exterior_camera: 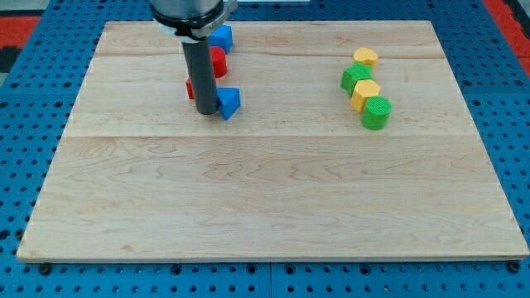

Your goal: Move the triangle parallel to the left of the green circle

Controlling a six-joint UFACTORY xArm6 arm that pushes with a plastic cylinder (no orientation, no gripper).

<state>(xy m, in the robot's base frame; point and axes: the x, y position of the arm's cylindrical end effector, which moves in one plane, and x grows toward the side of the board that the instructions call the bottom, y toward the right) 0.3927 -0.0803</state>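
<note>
A pale wooden board (273, 199) with visible grain and two faint seams lies on a blue pegboard surface (25, 165) dotted with holes, and a strip of red shows at the view's top corners. There is no gripper here, only a straight dark rod (201, 79) coming down from a silver collar at the view's top; my tip (204, 112) rests on the board in its upper left part, pressed right against the left side of the blue triangle (228, 102). That triangle is a small, chunky blue wedge with a lighter face toward the view's bottom and a point leaning to the view's right; it sits touching the rod, well apart from the green circle. Behind the rod, partly hidden, a red star-like block (190, 87) peeks out at the rod's left edge, and a red cylinder (219, 62) shows just to the rod's right, above the triangle. Above that, a blue cube-like block (220, 36) sits near the board's top edge. Far across on the view's right, four blocks form a tight slanted row: a yellow block (365, 57) at the top, a green block (356, 77) touching it, another yellow block (365, 93) below, and the green circle (376, 112), a short round cylinder, at the bottom end
</note>
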